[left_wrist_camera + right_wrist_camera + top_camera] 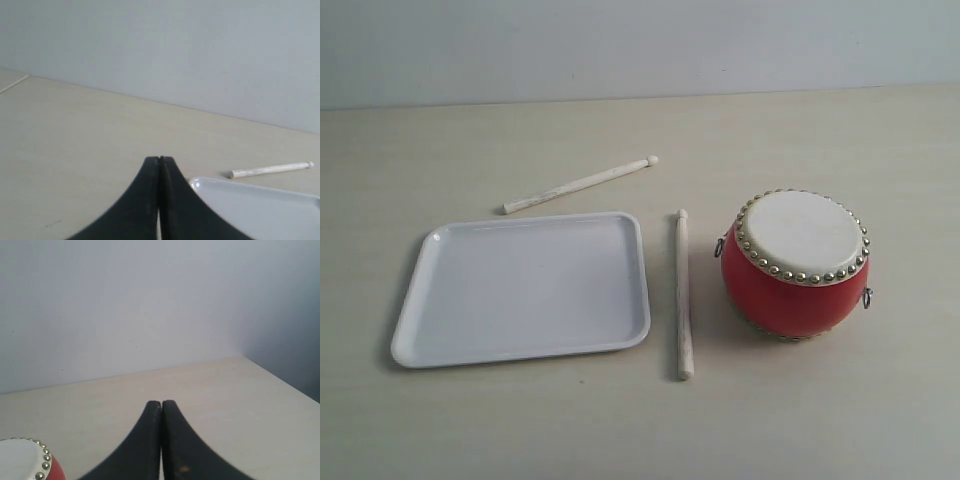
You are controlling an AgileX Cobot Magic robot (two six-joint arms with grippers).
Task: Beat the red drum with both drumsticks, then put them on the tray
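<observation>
Left gripper [159,159]: fingers pressed together, nothing held, near the tray [260,210] corner
Right gripper [161,402]: likewise, tips touching, empty; red drum [25,460] near
Near drumstick [683,295]: flat between tray and drum, right arm's pick, I reckon
Far drumstick [580,185]: just beyond tray's far rim, suits left arm
Next: I must spread both jaws first

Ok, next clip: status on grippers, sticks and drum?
Left gripper and right gripper shut, empty. One drumstick beyond tray, other drumstick between tray and red drum. Nothing in the way.
</observation>
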